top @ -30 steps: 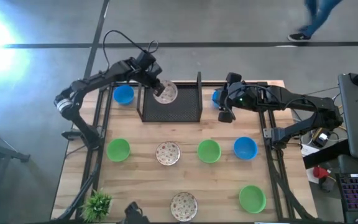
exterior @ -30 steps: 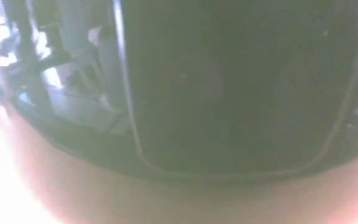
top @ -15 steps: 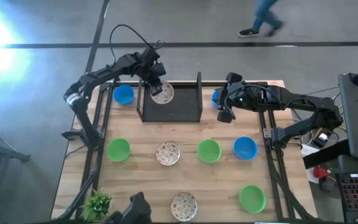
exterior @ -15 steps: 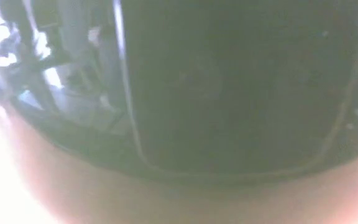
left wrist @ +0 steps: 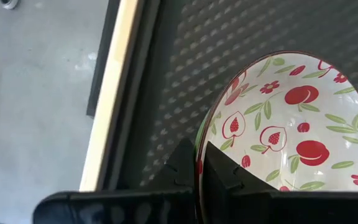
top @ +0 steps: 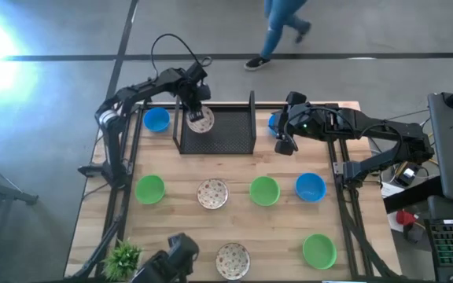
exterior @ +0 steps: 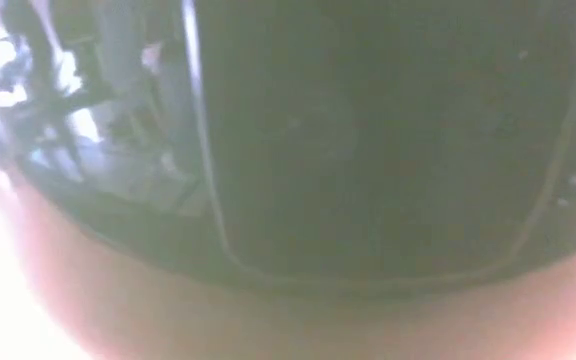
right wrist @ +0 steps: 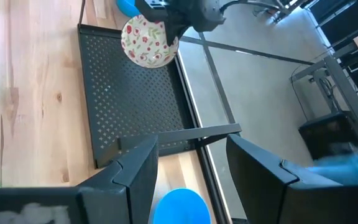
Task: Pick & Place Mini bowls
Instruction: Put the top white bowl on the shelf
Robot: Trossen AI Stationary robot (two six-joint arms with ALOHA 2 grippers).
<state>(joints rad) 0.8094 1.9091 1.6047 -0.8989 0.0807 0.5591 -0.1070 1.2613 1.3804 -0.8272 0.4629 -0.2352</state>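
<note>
one desk (top: 187, 220) of pale wood, near edge first: spiky potted plant (top: 122, 256) at the near left corner; patterned mini bowl (top: 232, 259) at the near edge; green mini bowl (top: 318, 250) near the right corner. middle row, left to right: green bowl (top: 149, 189), patterned bowl (top: 212, 193), green bowl (top: 264, 190), blue bowl (top: 311, 186). far edge: blue bowl (top: 156, 119) at the left, just beside the black mesh tray (top: 226, 137). left claw (top: 197, 112) over the tray's far left part, pressed onto the rim of a white bowl with red fruit pattern (left wrist: 291, 124), which hangs tilted above the mesh. right claw (top: 285, 145) just to the right of the tray, fingers spread, gripping nothing, with another blue bowl (right wrist: 180, 207) right under it. beyond the desk, on the grey floor, a person's legs (top: 278, 27) in jeans. low view shows only a dark blur.
</note>
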